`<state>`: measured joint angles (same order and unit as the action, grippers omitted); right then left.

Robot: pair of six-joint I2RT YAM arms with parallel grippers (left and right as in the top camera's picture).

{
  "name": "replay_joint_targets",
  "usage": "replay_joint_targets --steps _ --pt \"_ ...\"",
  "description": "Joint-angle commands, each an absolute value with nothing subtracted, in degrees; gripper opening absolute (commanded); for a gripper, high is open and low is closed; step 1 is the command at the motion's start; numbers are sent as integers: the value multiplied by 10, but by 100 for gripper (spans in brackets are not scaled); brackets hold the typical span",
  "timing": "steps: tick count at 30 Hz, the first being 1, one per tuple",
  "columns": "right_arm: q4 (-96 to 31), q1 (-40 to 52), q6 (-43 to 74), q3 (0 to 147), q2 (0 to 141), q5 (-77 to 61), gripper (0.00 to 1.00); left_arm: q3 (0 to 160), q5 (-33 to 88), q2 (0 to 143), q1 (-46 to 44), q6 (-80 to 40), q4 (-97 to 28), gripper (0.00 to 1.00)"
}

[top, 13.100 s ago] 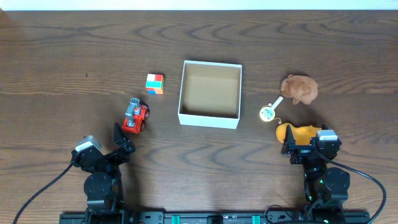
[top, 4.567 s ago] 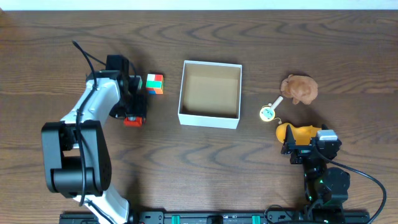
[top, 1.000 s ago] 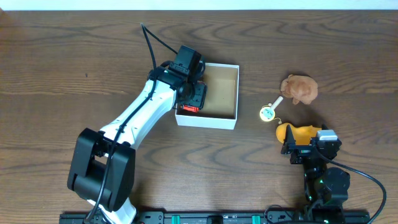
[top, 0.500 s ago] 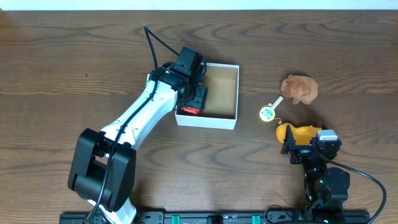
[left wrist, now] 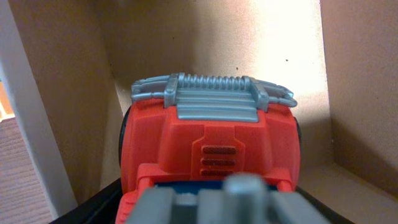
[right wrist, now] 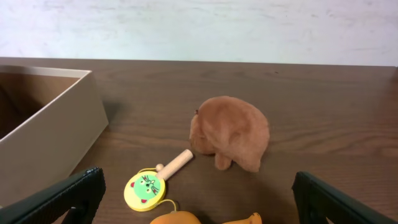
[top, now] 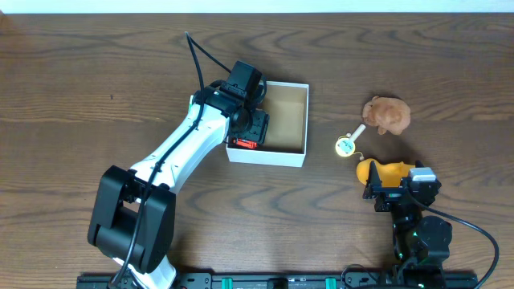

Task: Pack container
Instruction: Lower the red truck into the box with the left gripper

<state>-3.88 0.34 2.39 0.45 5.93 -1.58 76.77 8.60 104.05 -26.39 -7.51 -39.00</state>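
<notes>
Container (top: 307, 120): square white box, tan inside, open at the top, standing on the wooden surface (top: 96, 64) slightly left of centre and toward the far side.

Left claw (top: 250, 127): reaches over the box's left wall and sits low inside its near-left corner, directly over a red toy truck (top: 242, 143). In the left wrist view the truck (left wrist: 208, 149) fills the frame, its grey grille pointing at the box's inner wall (left wrist: 62, 93), with the box floor beneath it. Whether the claw is clamped on the truck or has parted from it cannot be told.

Right claw (top: 392, 186): low at the near right of the surface, well apart from the box. Its fingers (right wrist: 68, 196) stand wide apart with nothing gripped.

Other items, all on the surface to the right of the box:
- A brown plush toy (right wrist: 230, 134), farthest away.
- A yellow-green disc with a wooden handle (right wrist: 146, 190), nearer and closer to the box.
- An orange toy (top: 377, 170), just beyond the right claw.
</notes>
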Motion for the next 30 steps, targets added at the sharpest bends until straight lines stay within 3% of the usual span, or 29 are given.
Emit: replay_joint_targets --steps 1,13,20,25,28,30 --pt "-41 -1 27 3 57 -19 99 779 79 1041 -265 -74 -392 69" --pt "-41 -1 27 3 57 -19 99 779 78 1041 -264 -74 -397 72" --pt "-41 -1 27 3 57 -19 99 809 -50 1040 -264 -62 -383 72" --pt "-41 -1 27 3 57 -19 99 867 -58 1040 -264 -48 -373 70" --pt "-41 -1 27 3 57 -19 99 890 -34 1040 -265 -48 -364 52" --pt "-41 -1 27 3 57 -19 99 893 8 1040 -265 -47 -357 22"
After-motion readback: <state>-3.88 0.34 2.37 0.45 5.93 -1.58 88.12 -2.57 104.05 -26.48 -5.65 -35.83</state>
